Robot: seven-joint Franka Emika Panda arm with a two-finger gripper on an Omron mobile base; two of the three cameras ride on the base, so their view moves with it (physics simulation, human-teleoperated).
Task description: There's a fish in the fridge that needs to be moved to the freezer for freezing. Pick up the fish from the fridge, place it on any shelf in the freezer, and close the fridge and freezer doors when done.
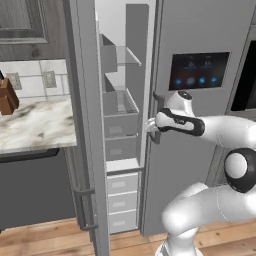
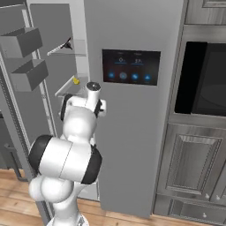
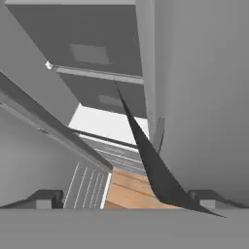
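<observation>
Jaws spread wide and gripping nothing, I reach for the left edge of the closed fridge door (image 1: pixel 200 145), the one with the dark display panel (image 1: pixel 198 70). In the hand view my fingertips (image 3: pixel 47 197) sit well apart at 7 and 5 o'clock. A dark tapering strip (image 3: pixel 151 165), seemingly the door's handle, runs from 12 o'clock down toward the right tip; I cannot tell whether they touch. At 9 o'clock of the fridge door, the freezer (image 1: pixel 120 115) stands open, its plain door (image 1: pixel 87 125) swung out. The fish (image 2: pixel 67 43), small and dark, lies on the upper glass shelf (image 2: pixel 79 53) inside the freezer. A small yellow item (image 2: pixel 76 80) sits on the shelf below, at 6 o'clock of the fish.
</observation>
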